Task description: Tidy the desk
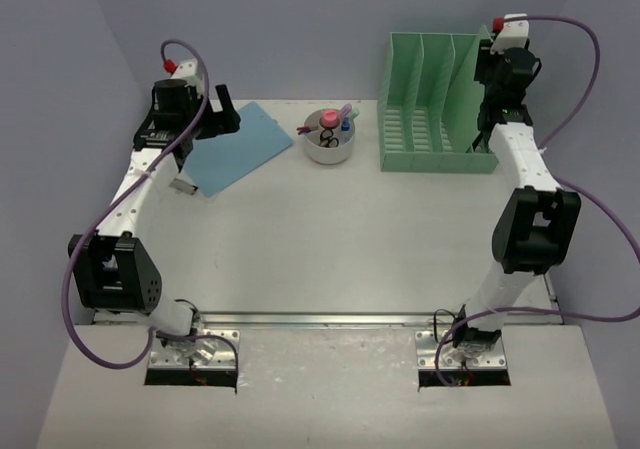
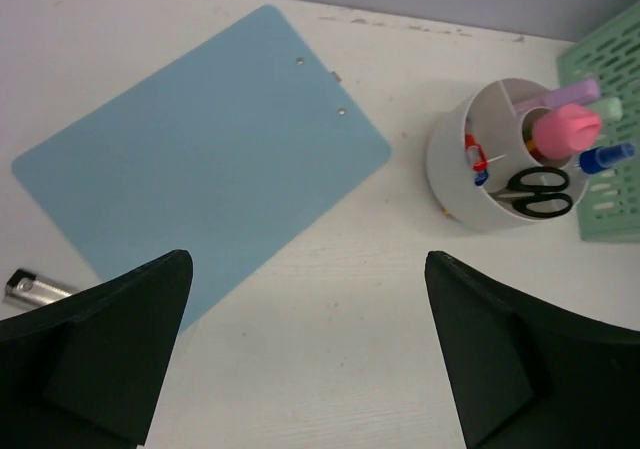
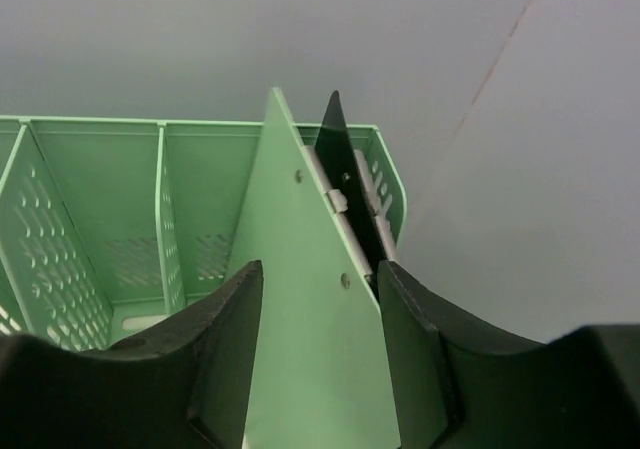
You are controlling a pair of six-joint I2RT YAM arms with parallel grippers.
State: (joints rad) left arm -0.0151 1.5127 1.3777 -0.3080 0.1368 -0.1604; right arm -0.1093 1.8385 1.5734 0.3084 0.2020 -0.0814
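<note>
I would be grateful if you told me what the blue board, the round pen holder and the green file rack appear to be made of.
The blue board is likely plastic: a thin, smooth, matte sheet with two small metal-looking rivets. The pen holder is probably white plastic, with moulded partitions and a slight sheen. The file rack seems to be mint plastic, with moulded slotted walls and a matte finish.

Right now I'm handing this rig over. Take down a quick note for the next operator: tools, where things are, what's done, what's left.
Left tool: open, empty, above the blue clipboard, which lies flat on the desk.
Right tool: open around the green clipboard, which stands in the rightmost slot of the rack beside a black one.
Done: those two filed; pens and scissors in the white cup.
Left: file the blue clipboard; small metal item beside it.
</note>
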